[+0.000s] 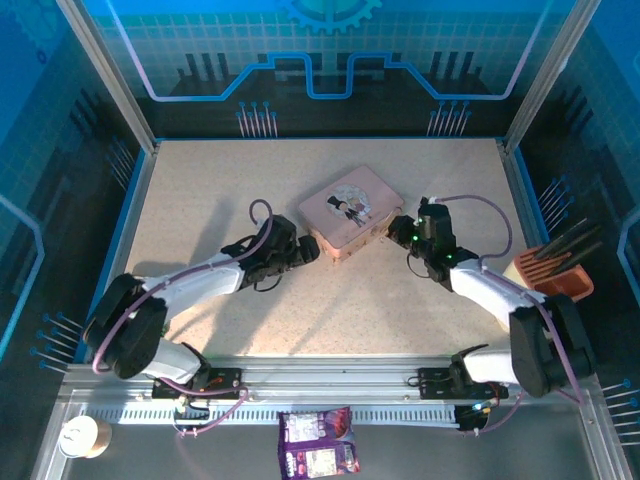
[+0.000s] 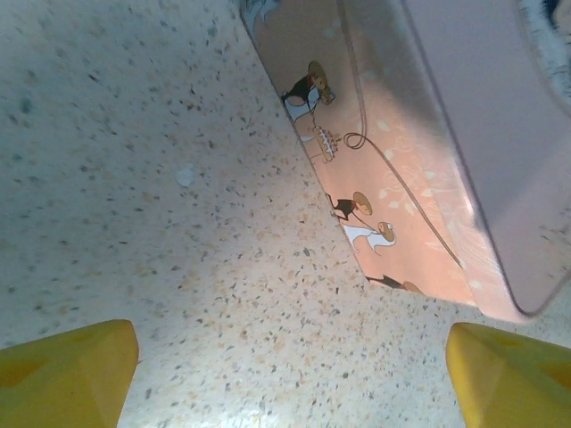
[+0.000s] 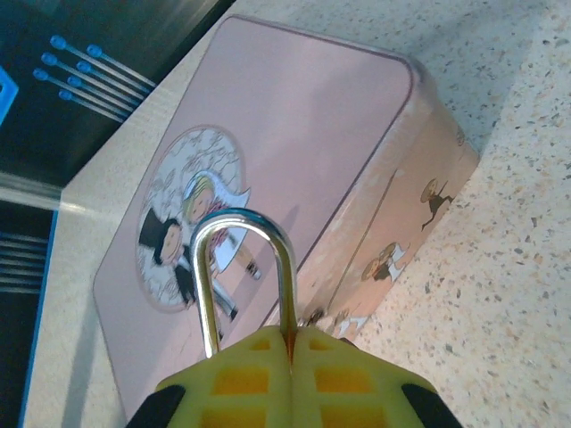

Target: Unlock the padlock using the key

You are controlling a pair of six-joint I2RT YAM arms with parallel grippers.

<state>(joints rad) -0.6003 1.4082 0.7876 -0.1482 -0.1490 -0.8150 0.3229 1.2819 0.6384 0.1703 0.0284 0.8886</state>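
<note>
A: Any writing to read at the near edge?

B: A purple packet [image 1: 318, 443] lies at the bottom centre of the overhead view; its print is too small to make out; a paper cup [image 1: 85, 437] sits at the bottom left.

A: And the left gripper [image 2: 290, 379]?

B: Open; in its wrist view one yellow fingertip [image 2: 71, 374] sits in the lower left corner and the other in the lower right; only speckled table [image 2: 161, 178] lies between them; the pink tin [image 2: 428, 134] slants across the upper right, beyond the fingertips, with small drawn figures along its side.

A: Where is the padlock [image 3: 243, 267]?

B: In the right gripper [image 3: 290, 343]; its yellow fingers are closed on it at the bottom centre of the right wrist view; the silver shackle rises upright above them; the body is hidden between the fingers.

A: Further out?

B: The tin lies just behind the shackle; its lid carries a round picture of a couple, one in a dark hat; I can read no words there; overhead, the grippers sit at the tin's lower left and lower right edges.
</note>
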